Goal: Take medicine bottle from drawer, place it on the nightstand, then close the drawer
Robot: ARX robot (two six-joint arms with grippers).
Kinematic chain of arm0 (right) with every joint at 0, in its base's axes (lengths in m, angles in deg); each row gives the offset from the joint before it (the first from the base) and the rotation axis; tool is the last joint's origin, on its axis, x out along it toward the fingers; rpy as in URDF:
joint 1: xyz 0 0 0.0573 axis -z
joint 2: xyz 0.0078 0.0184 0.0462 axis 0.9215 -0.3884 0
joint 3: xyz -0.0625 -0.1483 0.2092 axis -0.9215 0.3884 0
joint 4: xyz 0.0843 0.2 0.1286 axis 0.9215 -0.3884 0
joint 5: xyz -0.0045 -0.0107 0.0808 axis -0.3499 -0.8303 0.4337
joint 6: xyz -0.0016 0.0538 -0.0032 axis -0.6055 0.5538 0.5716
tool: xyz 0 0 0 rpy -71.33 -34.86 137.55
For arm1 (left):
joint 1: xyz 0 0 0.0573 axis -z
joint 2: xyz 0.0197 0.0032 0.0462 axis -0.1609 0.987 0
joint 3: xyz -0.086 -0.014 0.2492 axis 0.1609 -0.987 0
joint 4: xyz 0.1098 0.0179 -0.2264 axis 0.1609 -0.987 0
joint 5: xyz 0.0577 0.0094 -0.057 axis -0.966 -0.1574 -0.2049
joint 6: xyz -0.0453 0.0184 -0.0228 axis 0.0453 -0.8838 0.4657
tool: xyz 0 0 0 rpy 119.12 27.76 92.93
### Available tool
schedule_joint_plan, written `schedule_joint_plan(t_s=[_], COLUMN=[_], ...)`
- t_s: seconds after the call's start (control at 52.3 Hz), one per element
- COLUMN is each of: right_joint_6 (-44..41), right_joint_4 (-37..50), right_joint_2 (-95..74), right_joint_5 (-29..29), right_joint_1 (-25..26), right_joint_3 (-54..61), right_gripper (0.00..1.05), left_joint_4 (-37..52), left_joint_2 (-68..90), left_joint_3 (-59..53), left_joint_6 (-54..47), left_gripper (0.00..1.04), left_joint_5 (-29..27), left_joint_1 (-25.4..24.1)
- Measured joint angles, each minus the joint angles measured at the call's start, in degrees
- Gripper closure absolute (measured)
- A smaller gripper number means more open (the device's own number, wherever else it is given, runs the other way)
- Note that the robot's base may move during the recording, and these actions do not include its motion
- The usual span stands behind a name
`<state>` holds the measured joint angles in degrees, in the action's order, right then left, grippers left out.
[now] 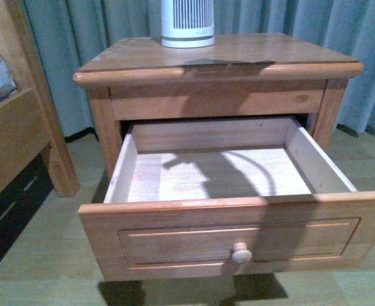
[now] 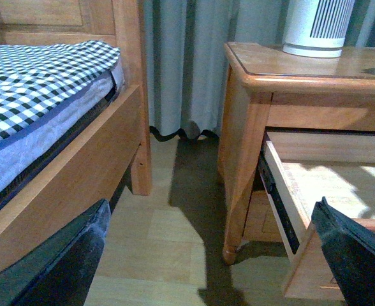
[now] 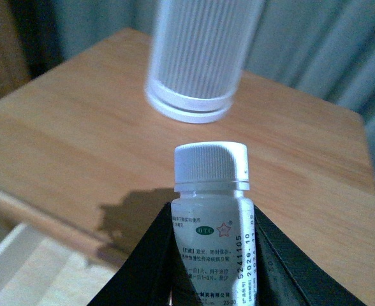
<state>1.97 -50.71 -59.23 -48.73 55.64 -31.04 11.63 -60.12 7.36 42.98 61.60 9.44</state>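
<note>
My right gripper (image 3: 211, 217) is shut on the medicine bottle (image 3: 210, 185), a small white cylinder with a ribbed white cap and a printed label. I hold it upright above the front part of the nightstand (image 3: 79, 134) top; whether it touches the wood is hidden. The drawer (image 1: 175, 236) stands pulled far out, its pale inside bare, its round knob (image 1: 242, 253) facing me. My left gripper (image 2: 213, 255) hangs open low beside the nightstand (image 2: 238, 127), over the floor, with nothing between its fingers (image 2: 66, 268). Neither arm shows in the front view.
A tall white ribbed appliance (image 1: 187, 22) stands at the back of the nightstand top (image 1: 251, 54), just beyond the bottle in the right wrist view (image 3: 200, 57). A wooden bed frame (image 2: 66, 172) with a checked mattress (image 2: 34, 70) is to the left. Grey-blue curtains (image 1: 98, 32) hang behind.
</note>
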Motion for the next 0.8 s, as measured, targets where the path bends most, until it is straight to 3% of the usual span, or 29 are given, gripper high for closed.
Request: schedule_joint_plan(t_s=[0.191, 0.516, 0.612, 0.803], right_joint_6=[7.7, 10.4, 10.5, 12.4], right_joint_4=[-2.3, 1.7, 1.8, 5.5], right_joint_2=[-9.9, -21.7, -22.8, -21.7], right_joint_5=[-4.7, -10.7, -11.9, -11.0], right_joint_1=[1.7, -4.1, -4.3, -3.9], right_joint_3=[-7.7, -17.7, -19.3, -17.4], right_gripper=[0.76, 0.76, 0.53, 0.23], left_joint_4=[0.0, 0.0, 0.0, 0.0], left_joint_2=[0.0, 0.0, 0.0, 0.0], left_joint_3=[0.0, 0.0, 0.0, 0.0], left_joint_6=[0.0, 0.0, 0.0, 0.0], left_gripper=[0.07, 0.07, 0.07, 0.07], left_joint_5=[0.0, 0.0, 0.0, 0.0], left_joint_1=[0.0, 0.0, 0.0, 0.0])
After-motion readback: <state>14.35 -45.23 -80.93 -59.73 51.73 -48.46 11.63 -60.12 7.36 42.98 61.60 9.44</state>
